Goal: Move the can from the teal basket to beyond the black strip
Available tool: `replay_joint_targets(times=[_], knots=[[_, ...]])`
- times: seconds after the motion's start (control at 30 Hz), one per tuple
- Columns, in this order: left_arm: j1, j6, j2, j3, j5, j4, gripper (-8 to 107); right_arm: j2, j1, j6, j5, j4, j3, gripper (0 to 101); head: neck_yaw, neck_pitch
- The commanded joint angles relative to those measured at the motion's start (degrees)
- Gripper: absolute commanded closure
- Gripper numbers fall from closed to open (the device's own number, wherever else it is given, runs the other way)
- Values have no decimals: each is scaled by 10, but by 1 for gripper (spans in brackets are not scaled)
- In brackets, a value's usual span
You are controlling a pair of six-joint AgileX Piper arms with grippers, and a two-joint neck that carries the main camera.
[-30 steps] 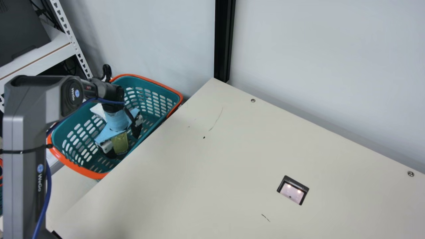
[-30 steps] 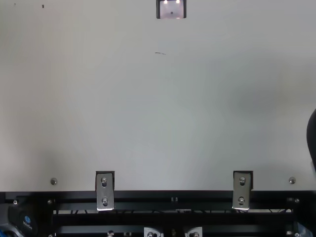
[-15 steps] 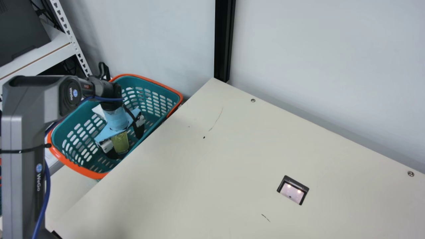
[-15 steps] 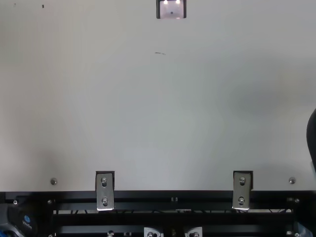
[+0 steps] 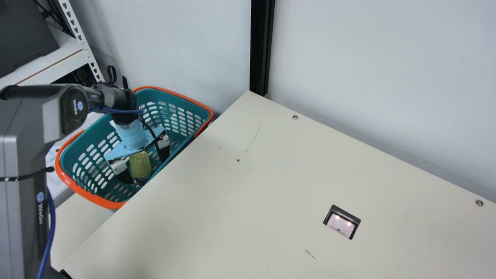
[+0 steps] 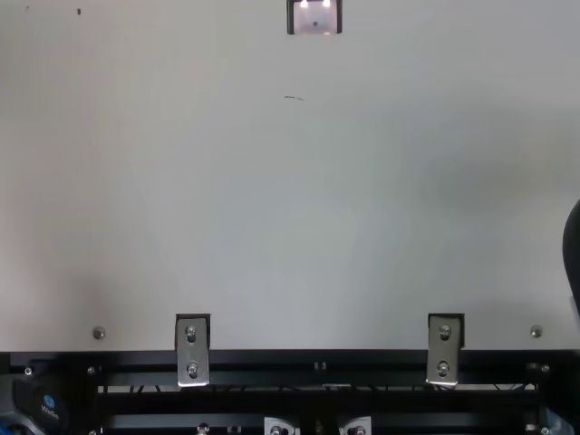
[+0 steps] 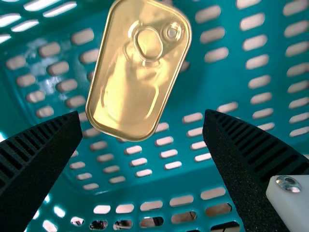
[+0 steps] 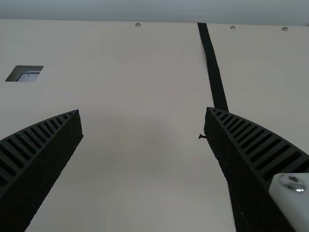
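One gold, rounded-rectangular metal can with ring pull [image 5: 140, 164] near my left gripper's [image 5: 148, 171] wide-open, empty fingers, inside the teal plastic basket [image 5: 170, 99], white lettering [image 5: 40, 214] along my grey left arm [image 5: 9, 217], my right gripper [image 8: 144, 112] spread wide, empty.

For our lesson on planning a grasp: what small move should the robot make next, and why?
Probably ease the left pincer farther toward the can before closing. Its fingers stand open, teal basket shows between each of them and the can, and the can's pull-ring end lies beyond the fingertips, so closing now might catch little or nothing.
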Motion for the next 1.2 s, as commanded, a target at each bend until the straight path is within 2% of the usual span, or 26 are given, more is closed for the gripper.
replay_joint_targets(times=[0.0, 0.5, 0.8, 1.07, 1.1, 1.13, 1.17], knots=[[0, 0, 0, 0, 0, 0, 9, 0, 0, 0, 0, 0, 0, 0, 10, -22], [1, -16, 16, 1, -50, 86, 9, 0, 0, 0, 0, 0, 0, 0, 10, -22], [1, -7, 36, 9, -106, 101, 9, 0, 0, 0, 0, 0, 0, 0, 10, -22], [2, -21, 63, 5, -136, 101, 9, 0, 0, 0, 0, 0, 0, 0, 10, -22], [1, -25, 66, 3, -138, 103, 76, 0, 0, 0, 0, 0, 0, 0, 10, -22], [1, -28, 69, 2, -141, 104, 89, 0, 0, 0, 0, 0, 0, 0, 10, -22], [1, -32, 71, 1, -144, 106, 89, 0, 0, 0, 0, 0, 0, 0, 10, -22]])
